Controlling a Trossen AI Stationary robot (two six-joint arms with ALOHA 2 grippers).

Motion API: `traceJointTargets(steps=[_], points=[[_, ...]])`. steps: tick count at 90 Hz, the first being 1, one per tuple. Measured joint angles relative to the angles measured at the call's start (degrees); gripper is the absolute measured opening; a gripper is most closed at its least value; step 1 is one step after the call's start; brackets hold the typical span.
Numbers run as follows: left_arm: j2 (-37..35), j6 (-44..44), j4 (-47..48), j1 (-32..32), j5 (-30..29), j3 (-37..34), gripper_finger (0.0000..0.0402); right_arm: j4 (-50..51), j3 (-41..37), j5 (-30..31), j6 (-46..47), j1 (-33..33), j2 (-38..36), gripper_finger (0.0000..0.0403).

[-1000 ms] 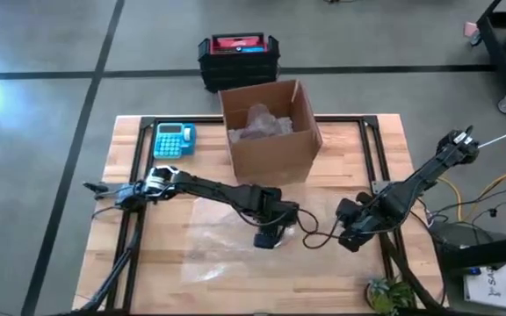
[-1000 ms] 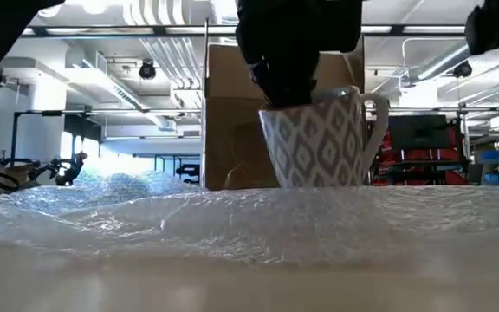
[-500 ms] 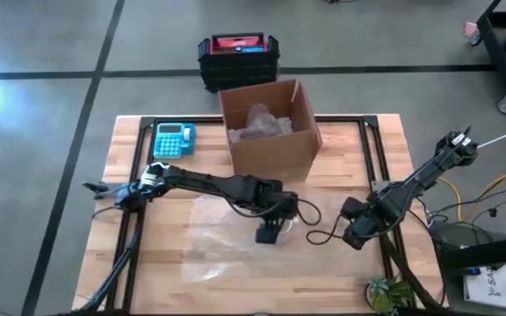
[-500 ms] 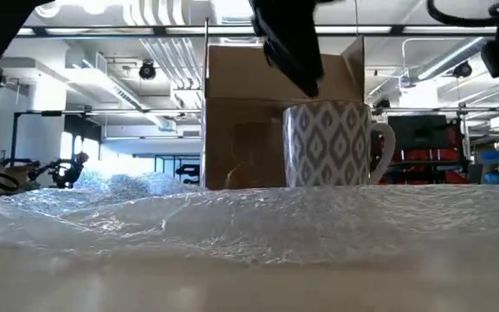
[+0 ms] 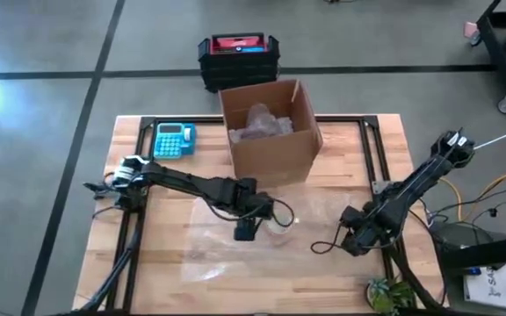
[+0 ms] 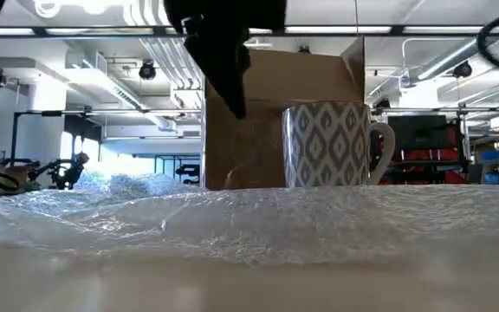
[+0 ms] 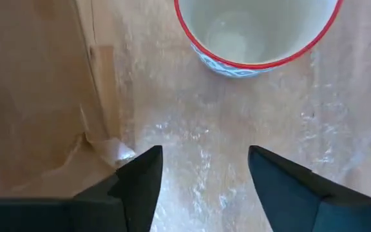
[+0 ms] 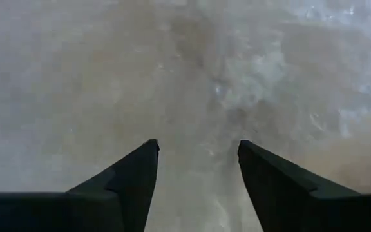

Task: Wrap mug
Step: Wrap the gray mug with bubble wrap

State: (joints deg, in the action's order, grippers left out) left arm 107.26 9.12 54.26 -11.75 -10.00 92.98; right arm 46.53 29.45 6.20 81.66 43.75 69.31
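I see the mug (image 6: 332, 144) standing upright on the bubble wrap sheet (image 5: 235, 237), just near of the cardboard box (image 5: 271, 132), close to the middle of the table (image 5: 148, 272). My left gripper (image 5: 246, 230) hangs just left of the mug, not touching it, with its jaws apart and empty. My right gripper (image 5: 354, 239) waits over the right part of the table, well apart from the mug, jaws also apart and holding nothing.

I think the step now is to take an edge of the sheet and fold it over the mug. To do it well, I should grasp only the thin film, low and near its border, and lift slowly so the mug does not tip.

The mug looks empty inside. The box holds some crumpled clear wrap (image 5: 260, 121).
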Motion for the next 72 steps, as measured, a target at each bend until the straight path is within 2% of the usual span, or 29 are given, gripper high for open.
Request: traceJointTargets(steps=[11,20,25,29,37,45,58,63,72], points=[[-6.1,3.4,-8.8,-0.5,-0.1,-8.8,0.0188,-0.2,-0.8,0.3,-0.8,0.0,1.7,0.0140],[-10.5,5.8,-16.2,-0.9,-0.1,-15.8,0.0176,-0.4,1.0,1.2,-4.6,0.0,2.0,0.0073],[-12.5,7.1,-20.4,-1.0,-0.1,-19.3,0.0170,-0.9,3.3,3.7,-8.0,-0.1,1.3,0.0030],[-14.0,8.0,-23.1,-1.1,-0.1,-21.7,0.0165,-0.8,5.3,6.8,-10.4,-0.1,0.6,0.0013],[-15.9,8.7,-27.7,-1.2,-0.1,-25.9,0.0156,-0.9,9.6,16.0,-15.4,-0.1,-0.2,0.0016],[-17.0,9.0,-31.9,-1.2,-0.1,-28.6,0.0147,-3.4,14.0,27.9,-23.9,-0.1,-0.4,0.0021],[-17.0,9.0,-34.8,-1.2,0.0,-29.8,0.0134,-16.9,16.0,45.4,-41.0,-0.3,0.1,0.0005],[-16.7,9.0,-35.0,-1.2,0.0,-29.8,0.0130,-23.0,15.9,48.2,-48.2,-0.9,0.4,0.0002],[-16.4,9.0,-35.1,-1.2,0.0,-29.8,0.0122,-32.0,15.9,48.4,-57.4,-3.4,2.0,0.0003]])
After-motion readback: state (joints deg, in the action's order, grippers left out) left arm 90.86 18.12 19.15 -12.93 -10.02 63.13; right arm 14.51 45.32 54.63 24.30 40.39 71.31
